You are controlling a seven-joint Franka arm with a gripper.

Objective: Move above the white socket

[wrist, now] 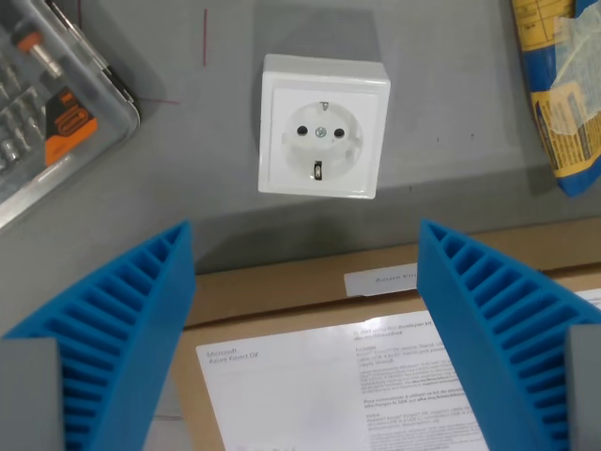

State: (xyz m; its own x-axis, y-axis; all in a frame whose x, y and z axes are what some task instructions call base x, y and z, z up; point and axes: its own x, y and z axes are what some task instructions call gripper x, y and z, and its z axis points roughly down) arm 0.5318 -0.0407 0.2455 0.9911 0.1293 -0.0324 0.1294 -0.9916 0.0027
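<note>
The white socket (323,127) is a square box with a round recessed face, lying flat on the grey table in the upper middle of the wrist view. My gripper (305,246) hangs below it in the picture, its two blue ribbed fingers (141,310) spread wide apart with nothing between them. The fingertips sit over the near edge of a cardboard box, a short way short of the socket.
A brown cardboard box (282,291) with a white printed label fills the lower part, under the fingers. A clear plastic case of screwdriver bits (47,94) lies at the upper left. A blue and yellow packet (563,94) lies at the upper right.
</note>
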